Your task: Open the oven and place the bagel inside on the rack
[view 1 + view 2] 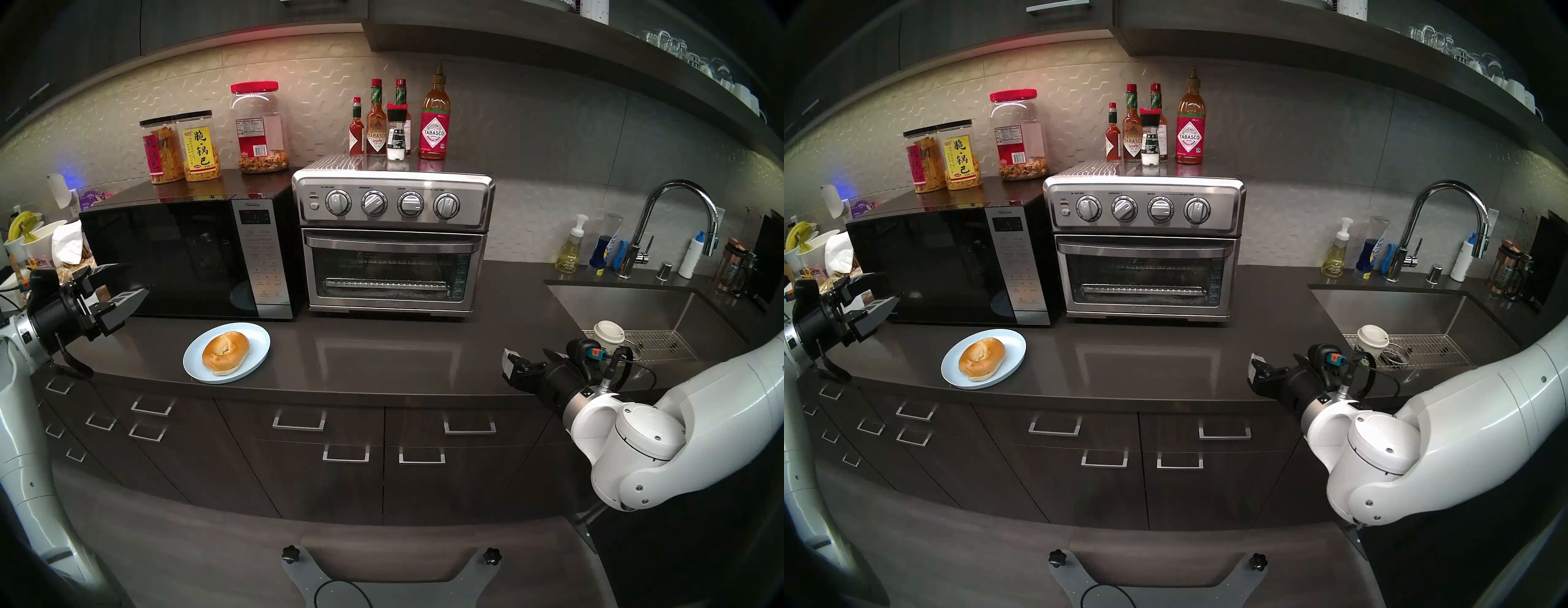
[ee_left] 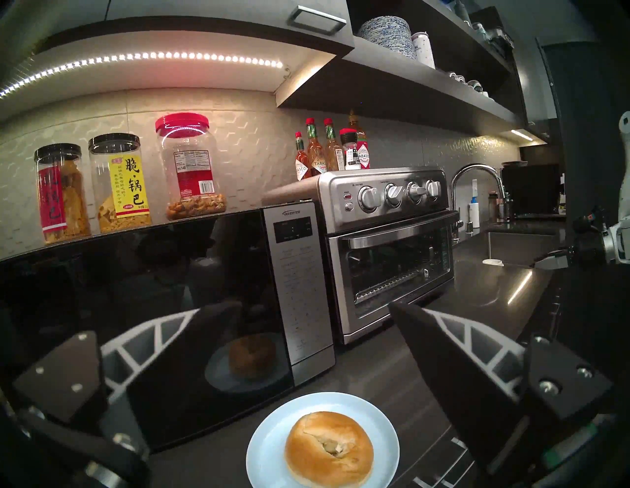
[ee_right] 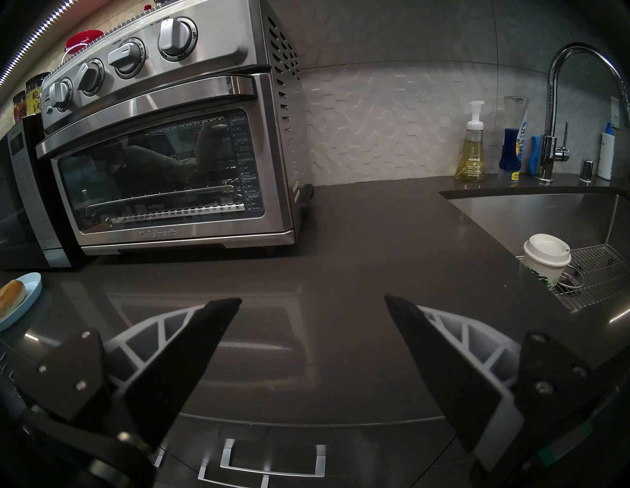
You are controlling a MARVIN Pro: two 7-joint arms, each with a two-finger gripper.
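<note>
The brushed-steel oven point(image 1: 392, 242) stands at the back of the counter, its glass door shut under the bar handle point(image 1: 392, 245). Through the glass the wire rack point(image 3: 163, 194) shows faintly above a slotted tray rail. The bagel point(image 1: 225, 353) lies on a pale blue plate point(image 1: 256, 339) in front of the microwave. My left gripper point(image 1: 135, 279) hovers open to the left of the plate, above the counter, with the bagel point(image 2: 329, 448) to the right of its fingers. My right gripper point(image 3: 312, 298) is open and empty over the counter's front edge, right of the oven point(image 3: 170, 136).
A black microwave point(image 1: 186, 259) sits left of the oven with snack jars point(image 1: 182, 148) on top. Sauce bottles point(image 1: 399, 123) stand on the oven. To the right are the sink point(image 1: 636, 305), a faucet point(image 1: 674, 220), soap bottles and a lidded paper cup point(image 1: 609, 335).
</note>
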